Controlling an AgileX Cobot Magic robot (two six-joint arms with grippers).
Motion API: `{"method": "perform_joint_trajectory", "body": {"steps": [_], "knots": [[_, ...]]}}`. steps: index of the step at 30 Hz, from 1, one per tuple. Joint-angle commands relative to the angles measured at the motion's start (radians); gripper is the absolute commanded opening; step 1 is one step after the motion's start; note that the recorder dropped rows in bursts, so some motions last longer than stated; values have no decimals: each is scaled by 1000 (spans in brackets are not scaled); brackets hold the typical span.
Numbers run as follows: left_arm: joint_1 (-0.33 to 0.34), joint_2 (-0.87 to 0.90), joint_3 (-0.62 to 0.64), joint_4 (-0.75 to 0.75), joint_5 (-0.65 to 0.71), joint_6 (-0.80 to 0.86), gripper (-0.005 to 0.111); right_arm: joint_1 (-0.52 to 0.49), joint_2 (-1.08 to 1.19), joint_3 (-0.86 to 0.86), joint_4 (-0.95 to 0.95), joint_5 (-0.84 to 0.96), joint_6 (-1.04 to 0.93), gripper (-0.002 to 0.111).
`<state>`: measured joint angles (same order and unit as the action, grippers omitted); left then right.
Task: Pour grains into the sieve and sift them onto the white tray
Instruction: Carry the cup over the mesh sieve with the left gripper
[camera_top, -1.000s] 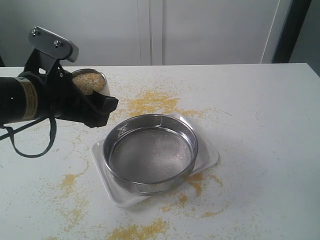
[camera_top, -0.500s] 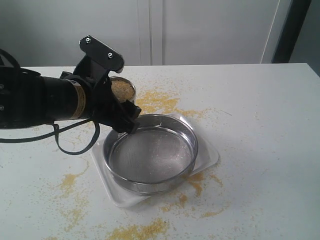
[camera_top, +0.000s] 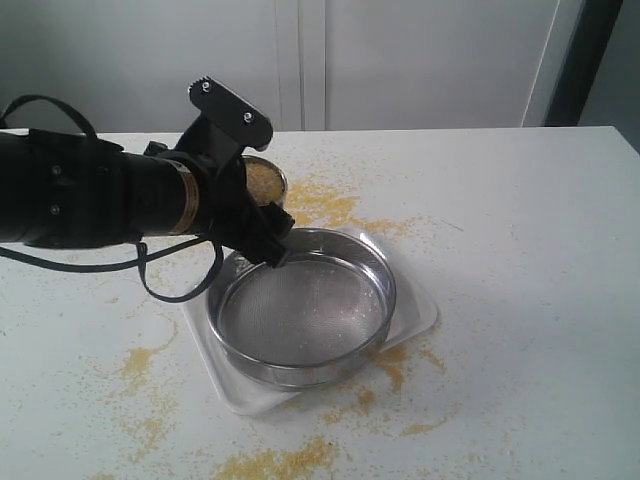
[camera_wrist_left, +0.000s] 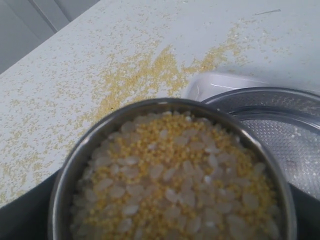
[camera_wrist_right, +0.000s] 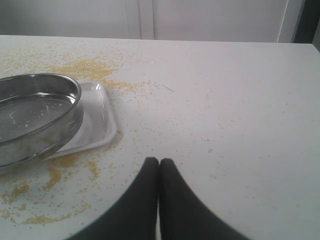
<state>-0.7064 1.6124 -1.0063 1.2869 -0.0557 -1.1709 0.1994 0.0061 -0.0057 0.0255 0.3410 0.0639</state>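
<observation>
A small steel cup full of the grains, yellow meal mixed with pale rice-like kernels, hangs tilted at the far-left rim of the sieve. My left gripper is shut on this cup; its fingers are hidden behind the cup in the left wrist view. The sieve's mesh holds only a few stray specks. It rests on the white tray, also seen in the right wrist view as white tray under the sieve. My right gripper is shut and empty above bare table, out of the exterior view.
Spilled yellow meal lies scattered on the white table: a patch behind the sieve, smaller patches in front and to the front left. A wall with white panels stands behind the table.
My left arm has carried the cup of grains to the right, from the table's left side up to the sieve's far-left rim. The sieve and tray have not moved.
</observation>
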Motion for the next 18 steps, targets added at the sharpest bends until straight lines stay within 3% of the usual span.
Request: {"method": "perform_joint_trajectory", "body": {"steps": [1, 8, 18], "knots": [[-27, 8, -13, 43, 49, 2, 0, -5, -6, 6, 4, -6, 1, 0], [-63, 18, -21, 53, 87, 2, 0, -5, -6, 6, 4, -6, 1, 0], [-63, 21, -24, 53, 103, 81, 0, -5, -6, 6, 4, -6, 1, 0]]}}
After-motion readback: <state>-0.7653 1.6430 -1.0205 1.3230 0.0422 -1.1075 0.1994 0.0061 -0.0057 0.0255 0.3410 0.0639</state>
